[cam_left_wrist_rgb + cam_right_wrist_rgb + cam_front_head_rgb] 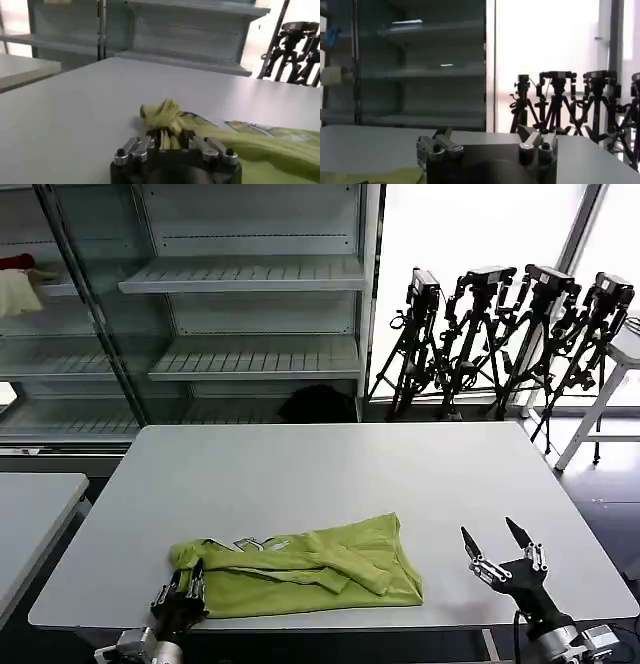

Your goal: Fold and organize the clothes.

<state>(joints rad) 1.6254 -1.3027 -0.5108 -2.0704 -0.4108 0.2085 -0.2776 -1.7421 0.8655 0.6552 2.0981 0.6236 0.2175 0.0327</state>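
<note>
Left pincer [180,592] clamped on the bunched left end of the lime T-shirt [310,574], near the front edge of the worktop [300,464]. Best lifted low and carried rightward evenly. Right pincer [505,554] spread open, waiting just right of the hem.

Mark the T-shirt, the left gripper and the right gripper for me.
T-shirt [330,569]: head view, middle of the folded green fabric.
left gripper [187,584]: head view, between its fingertips, shut on the shirt's left corner.
right gripper [492,540]: head view, between its open fingertips, right of the shirt.
</note>
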